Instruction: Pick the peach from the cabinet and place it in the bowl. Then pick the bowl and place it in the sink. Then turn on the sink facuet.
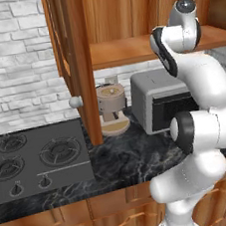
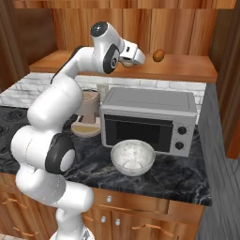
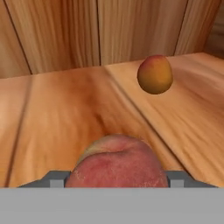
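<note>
The gripper point(image 3: 116, 180) is inside the cabinet point(image 1: 79, 64), low over the plank shelf point(image 3: 52, 122), and its two grey finger bases stand one on each side of the peach point(image 3: 117, 162). The peach, reddish with a yellow patch and a soft crease, lies on the shelf right in front of the hand. I cannot tell if the fingers already press on the fruit or are only placed around it, because the fruit hides their tips.

Farther on the shelf and to the right lies a second, orange fruit point(image 3: 155, 74), well apart from the peach. From the right base view it sits just right of the hand point(image 2: 137, 57). By its crease and colour I judge the near fruit to be the peach.

The step in hand seems to be the grasp. To do it well, the fingers should meet at the widest part of the peach and hold firmly, because a round fruit rolls away easily. Then the hand should rise a little before it pulls back out of the cabinet, so the peach does not drag on the wood.

The bowl point(image 2: 132, 157) waits below on the dark marble counter point(image 2: 183, 176), just in front of the microwave point(image 2: 150, 119).
</note>
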